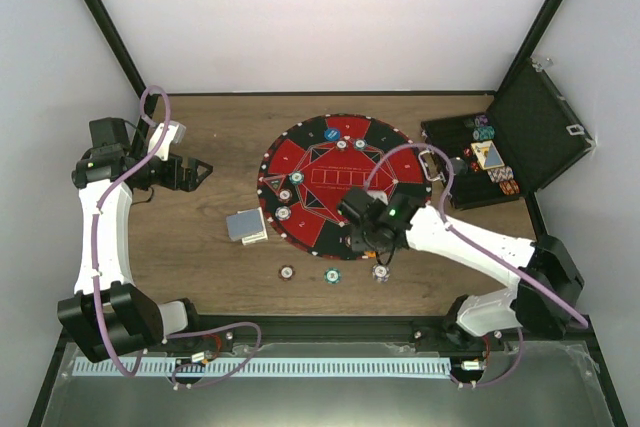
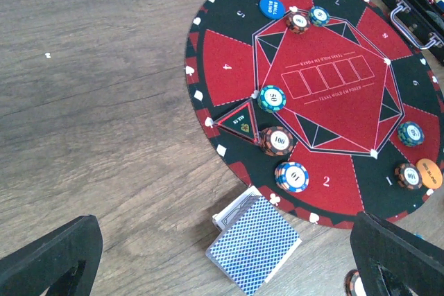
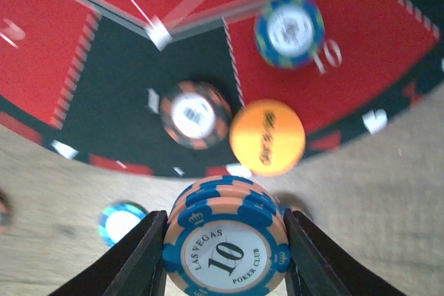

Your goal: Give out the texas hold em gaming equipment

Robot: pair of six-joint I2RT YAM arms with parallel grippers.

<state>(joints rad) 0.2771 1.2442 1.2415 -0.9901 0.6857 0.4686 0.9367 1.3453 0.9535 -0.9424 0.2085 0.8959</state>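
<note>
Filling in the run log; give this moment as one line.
left jaws: open, empty | right jaws: shut on chip stack at mat edge | deck: beside mat

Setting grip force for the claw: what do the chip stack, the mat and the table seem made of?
Chip stack: hard plastic or clay composite, judging by moulded striped edges and a smooth printed centre label. Mat: thin, flat, matte printed sheet, perhaps felt or rubber; unclear which. Table: wood grain with low sheen, wood or laminate.
</note>
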